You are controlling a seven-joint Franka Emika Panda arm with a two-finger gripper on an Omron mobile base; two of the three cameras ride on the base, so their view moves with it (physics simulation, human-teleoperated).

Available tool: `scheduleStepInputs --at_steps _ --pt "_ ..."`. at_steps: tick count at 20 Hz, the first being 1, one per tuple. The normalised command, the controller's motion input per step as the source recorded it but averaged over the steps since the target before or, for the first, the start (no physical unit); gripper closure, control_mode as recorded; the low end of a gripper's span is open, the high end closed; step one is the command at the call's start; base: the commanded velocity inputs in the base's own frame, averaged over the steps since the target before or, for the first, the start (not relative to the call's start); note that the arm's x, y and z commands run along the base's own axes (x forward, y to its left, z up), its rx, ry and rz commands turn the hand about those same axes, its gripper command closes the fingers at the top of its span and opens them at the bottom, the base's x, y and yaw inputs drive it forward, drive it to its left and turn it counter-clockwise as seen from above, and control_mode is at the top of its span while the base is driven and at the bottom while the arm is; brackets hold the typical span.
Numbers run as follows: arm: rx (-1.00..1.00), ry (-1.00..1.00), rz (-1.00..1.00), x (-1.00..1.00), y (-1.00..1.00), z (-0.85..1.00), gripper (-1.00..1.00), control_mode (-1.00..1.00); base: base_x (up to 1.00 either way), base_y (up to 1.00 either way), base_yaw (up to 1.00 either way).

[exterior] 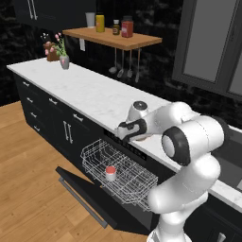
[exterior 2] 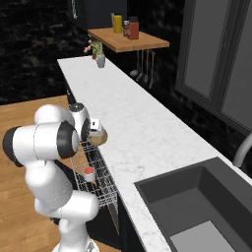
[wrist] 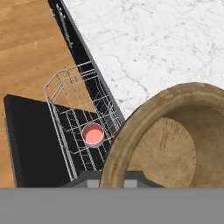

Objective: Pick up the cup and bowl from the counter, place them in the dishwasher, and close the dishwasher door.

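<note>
Bowl (wrist: pixel 175 135) in gripper (exterior 2: pixel 96 129) — cup (wrist: pixel 92 134) racked

Red-topped cup (exterior: pixel 110 173) upright in rack; wooden bowl (wrist: pixel 166 140) raised.

Dark kitchen overall: the back wall (exterior: pixel 156 61) is done in black stone-look tile, and black cabinets (exterior: pixel 47 111) with short silver handles are fitted along it. The floor (exterior: pixel 28 189) is laid in warm wood planks. A brown wooden shelf (exterior: pixel 111 38) is mounted on the wall, with a yellow bottle (exterior: pixel 99 22), a red jar (exterior: pixel 127 27), a small dark jar (exterior: pixel 116 27) and a pale grey cylinder (exterior: pixel 90 19) lined up on it. Utensils (exterior: pixel 123 64) are hung under the shelf. A grey vase (exterior: pixel 64 61) with pink flowers is seen at the far end. A dark sink (exterior 2: pixel 197 206) with a curved tap (exterior 2: pixel 242 150) is set in on the right, and a grey-framed window (exterior 2: pixel 216 54) is placed above it.
</note>
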Motion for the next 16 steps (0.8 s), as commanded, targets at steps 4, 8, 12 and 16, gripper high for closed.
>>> scheduleStepInputs --at_steps 4,8,12,16 --pt "0.06 0.11 0.0 -0.57 0.82 0.32 1.0 -1.0 0.0 0.0 0.0" --pt "0.0 0.15 0.0 0.0 0.8 -0.07 1.0 -1.0 0.0 0.0 0.0" --pt "-0.11 -0.02 0.08 0.0 0.54 -0.43 1.0 -1.0 0.0 0.0 0.0" --pt "-0.07 -0.03 0.11 0.0 0.58 -0.57 1.0 -1.0 0.0 0.0 0.0"
